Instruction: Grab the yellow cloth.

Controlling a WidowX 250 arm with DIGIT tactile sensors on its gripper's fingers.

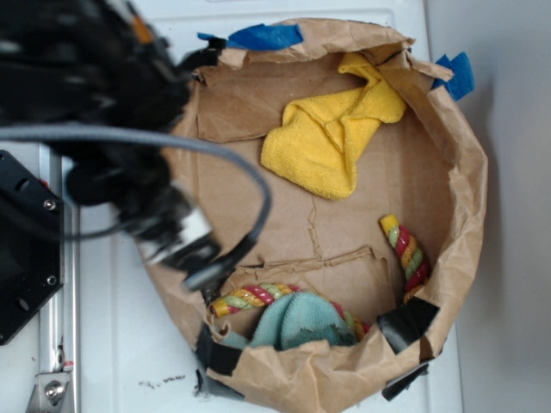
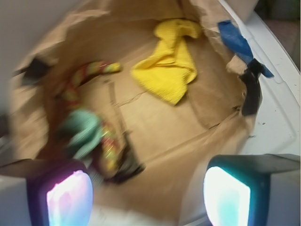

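The yellow cloth [image 1: 331,138] [image 2: 169,63] lies crumpled on the floor of a brown paper enclosure [image 1: 461,198] [image 2: 155,141], toward one o'clock in the exterior view, well apart from everything else. At six o'clock a teal cloth [image 1: 297,323] [image 2: 82,129] sits bunched on a striped rope [image 1: 405,249] [image 2: 91,70]. The pincer [image 1: 194,258] [image 2: 148,197] hangs released and empty over the rim at nine o'clock, above the white worktop [image 1: 120,344].
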